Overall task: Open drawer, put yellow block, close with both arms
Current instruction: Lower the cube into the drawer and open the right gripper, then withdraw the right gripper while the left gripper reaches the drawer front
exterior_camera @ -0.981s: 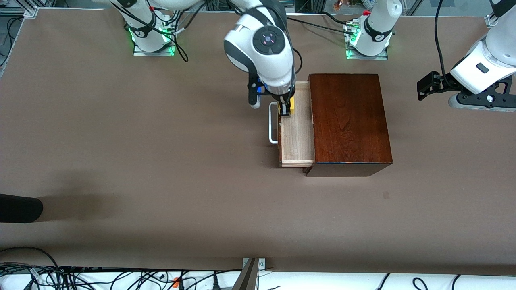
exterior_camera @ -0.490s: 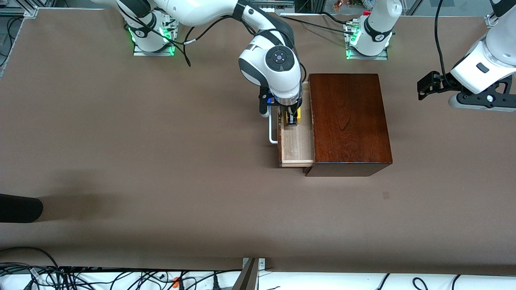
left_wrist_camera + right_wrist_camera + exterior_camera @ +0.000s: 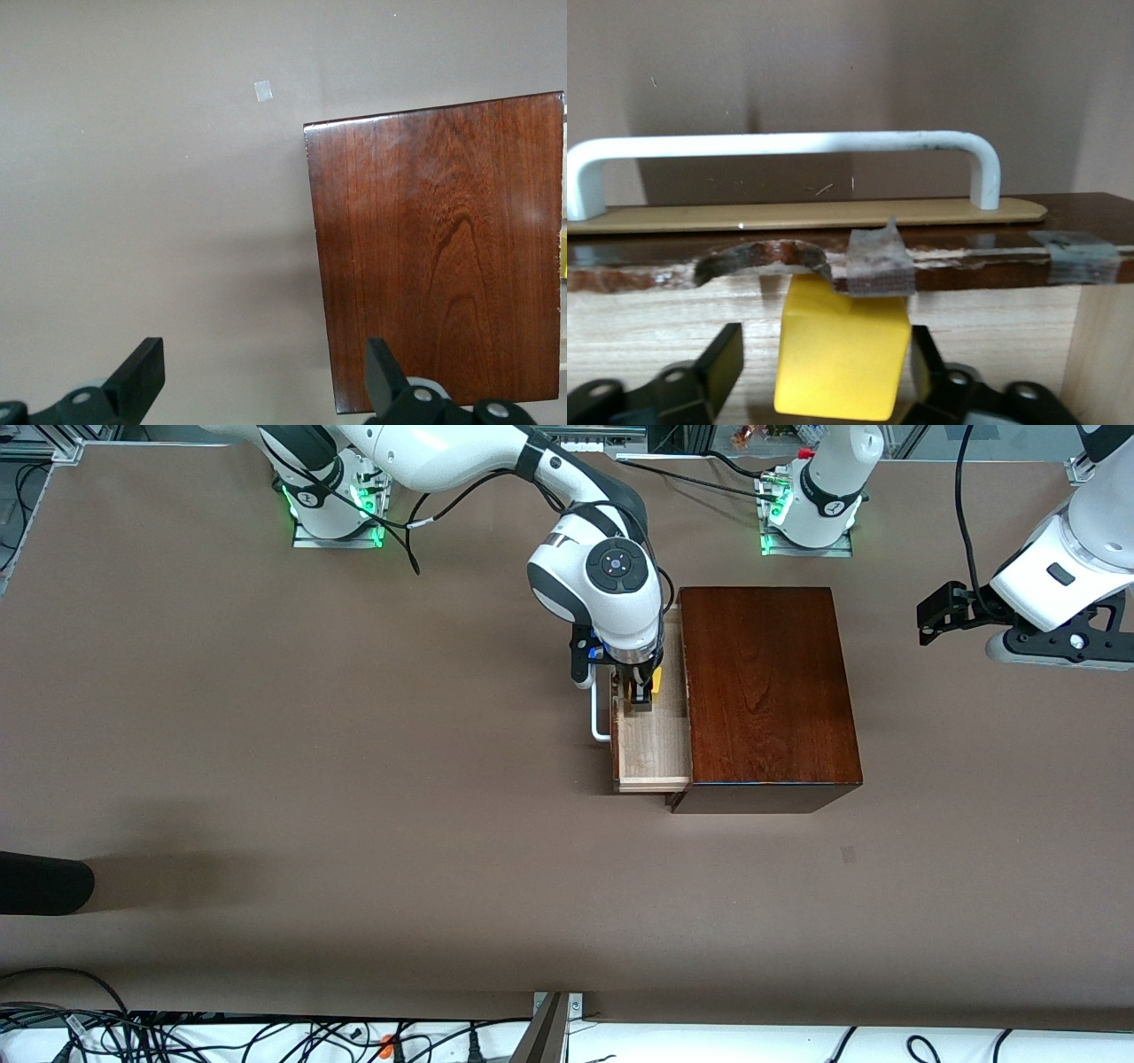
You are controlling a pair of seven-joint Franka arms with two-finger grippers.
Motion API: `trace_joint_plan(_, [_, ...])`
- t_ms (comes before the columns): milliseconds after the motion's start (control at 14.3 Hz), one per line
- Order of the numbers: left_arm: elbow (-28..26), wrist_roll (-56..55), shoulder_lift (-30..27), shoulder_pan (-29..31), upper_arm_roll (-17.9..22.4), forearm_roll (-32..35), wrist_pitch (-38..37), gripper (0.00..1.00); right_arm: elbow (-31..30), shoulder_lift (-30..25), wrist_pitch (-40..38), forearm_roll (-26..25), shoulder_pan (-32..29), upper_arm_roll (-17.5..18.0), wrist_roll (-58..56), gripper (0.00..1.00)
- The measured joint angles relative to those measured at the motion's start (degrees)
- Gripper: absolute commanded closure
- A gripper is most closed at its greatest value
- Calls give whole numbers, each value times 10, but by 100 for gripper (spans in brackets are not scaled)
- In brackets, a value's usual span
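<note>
Right jaws apart around yellow block (image 3: 842, 354) in drawer (image 3: 656, 748), left jaws idle, brown table (image 3: 354, 779)

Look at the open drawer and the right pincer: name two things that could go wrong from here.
1. The right pincer is down inside the drawer, its fingers either side of the yellow block; lifting out, a finger might drag the block.
2. The white handle sits close beside that pincer, so a sideways retreat could knock it.
The left pincer waits open over the table.
</note>
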Motion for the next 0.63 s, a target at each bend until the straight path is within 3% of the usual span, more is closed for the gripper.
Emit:
trace_joint_plan(210, [0, 0, 0, 0, 0, 0, -3, 0, 20, -15, -38, 0, -13, 0, -2, 0])
trace_joint_plan(350, [0, 0, 0, 0, -1, 0, -4, 0, 33, -53, -91, 0, -31, 0, -38, 0])
trace_joint_plan(631, [1, 0, 0, -1, -8, -4, -12, 0, 36, -155, -259, 34, -106, -4, -308, 0])
